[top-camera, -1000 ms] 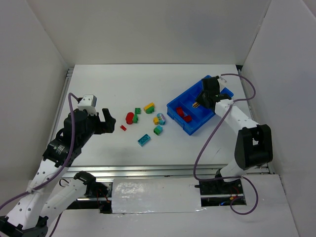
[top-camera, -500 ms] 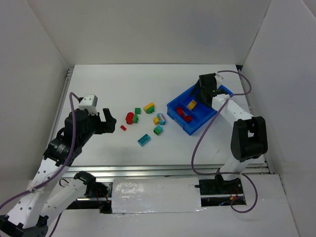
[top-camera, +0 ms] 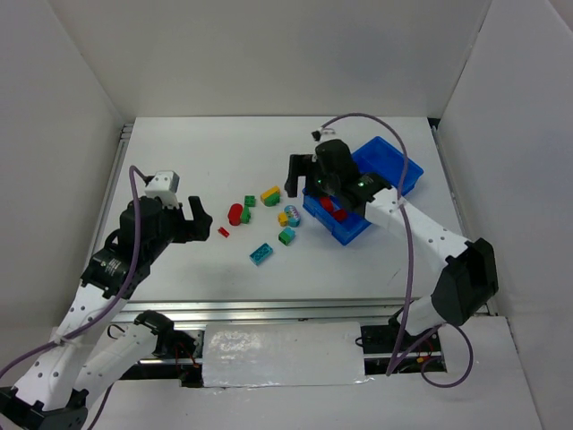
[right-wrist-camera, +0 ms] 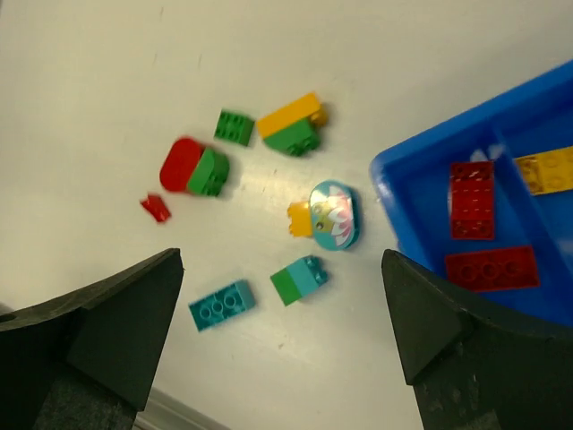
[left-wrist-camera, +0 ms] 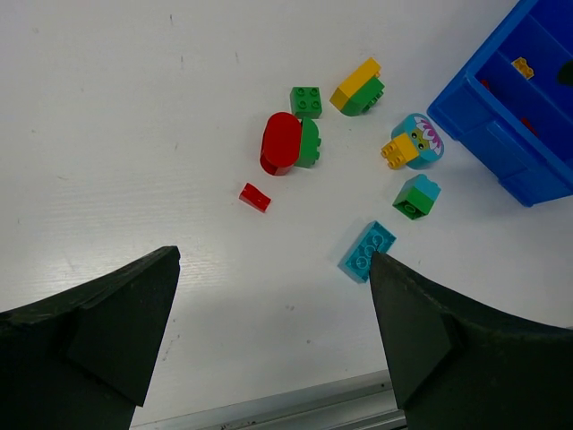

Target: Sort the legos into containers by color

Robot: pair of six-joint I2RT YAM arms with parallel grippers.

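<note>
The worktop carries the tray at its right and a loose scatter of legos at its middle. The right arm has swung left to the tray's left edge in the last second. Its end effector, which had been nearly closed over a compartment, now gapes wide and empty towards the scatter. The left end effector has not moved; it hangs wide and empty at the left.

The yellow brick that the right arm carried now lies in the tray. It seems to sit one compartment over from two red bricks, though the wrist view is blurred and the divider is hard to trace.

So one more piece looks sorted, and the right arm is probably lining up its next pick. Seven pieces lie outside:
- a round teal piece with a yellow stub, just beside the tray
- a red-and-green pair
- a yellow-on-green pair
- a green-and-teal piece
- a teal brick
- a green square
- a red chip

The joined two-colour pieces may be the awkward ones, since each spans two bins.
</note>
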